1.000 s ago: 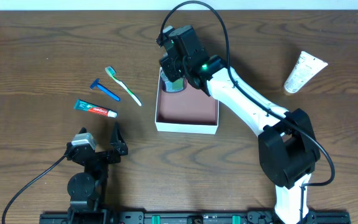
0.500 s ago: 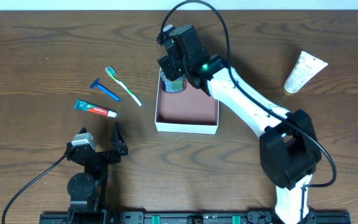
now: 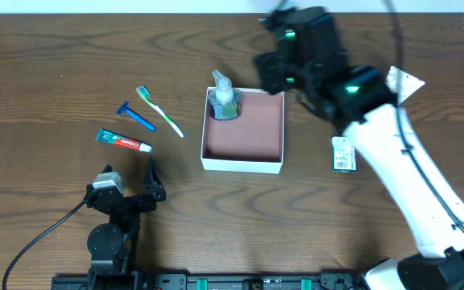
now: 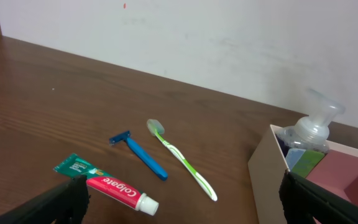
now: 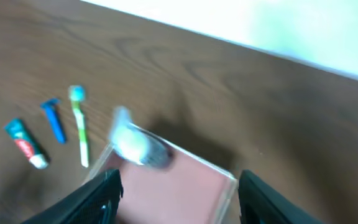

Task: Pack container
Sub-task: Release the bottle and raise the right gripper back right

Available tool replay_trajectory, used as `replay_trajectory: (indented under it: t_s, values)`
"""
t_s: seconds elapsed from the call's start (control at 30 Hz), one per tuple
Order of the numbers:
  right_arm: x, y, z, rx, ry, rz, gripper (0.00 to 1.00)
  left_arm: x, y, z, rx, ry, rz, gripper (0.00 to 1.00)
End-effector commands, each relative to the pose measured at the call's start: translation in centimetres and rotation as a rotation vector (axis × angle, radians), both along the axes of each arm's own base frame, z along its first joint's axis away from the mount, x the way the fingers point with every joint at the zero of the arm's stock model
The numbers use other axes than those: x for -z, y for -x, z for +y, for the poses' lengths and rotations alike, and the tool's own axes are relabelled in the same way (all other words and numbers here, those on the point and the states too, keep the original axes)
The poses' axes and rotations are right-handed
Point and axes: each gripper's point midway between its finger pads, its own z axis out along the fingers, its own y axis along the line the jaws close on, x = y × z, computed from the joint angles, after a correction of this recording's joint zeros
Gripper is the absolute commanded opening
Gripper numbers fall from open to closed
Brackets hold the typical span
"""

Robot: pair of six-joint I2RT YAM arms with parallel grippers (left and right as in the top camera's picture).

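Packing is barely begun: only the pump bottle (image 3: 224, 101) stands in the far-left corner of the container (image 3: 248, 133) at mid-counter (image 3: 55, 64), while the toothbrush (image 3: 160, 111), razor (image 3: 136, 116), toothpaste (image 3: 123, 141), packet (image 3: 343, 154) and seemingly a tube (image 3: 407, 81) lie outside, and the left gripper (image 4: 188, 202) and right gripper (image 5: 179, 199) both gape empty.

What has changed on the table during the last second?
The right gripper released the bottle, which stands in the container's far-left corner, and pulled away to the right. The toothbrush, razor, toothpaste and left gripper stayed in place.
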Motion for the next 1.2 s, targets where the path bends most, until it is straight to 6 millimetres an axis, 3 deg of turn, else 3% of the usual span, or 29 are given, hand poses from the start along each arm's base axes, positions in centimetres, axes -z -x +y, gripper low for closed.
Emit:
replay_trajectory:
  t_s: [0.0,0.33,0.57,0.9,1.17]
  values:
    - [1.0,-0.9,-4.2,0.153,-0.006,0.059,0.62,1.8,0.1,0.3,-0.014,-0.013,0.054,0.98]
    - [1.1,-2.9,-15.3,0.332,0.063,0.061,0.69,1.8,0.1,0.3,-0.014,-0.013,0.054,0.98]
    - [1.2,-2.9,-23.4,0.441,0.133,0.062,0.70,1.8,0.1,0.3,-0.014,-0.012,0.054,0.98]
    - [1.8,-2.5,-29.3,0.397,0.305,0.056,0.73,1.8,0.1,0.3,-0.014,-0.013,0.054,0.98]
    - [6.7,-3.2,-31.6,0.386,0.188,0.170,0.70,1.8,0.1,0.3,-0.014,-0.013,0.054,0.98]
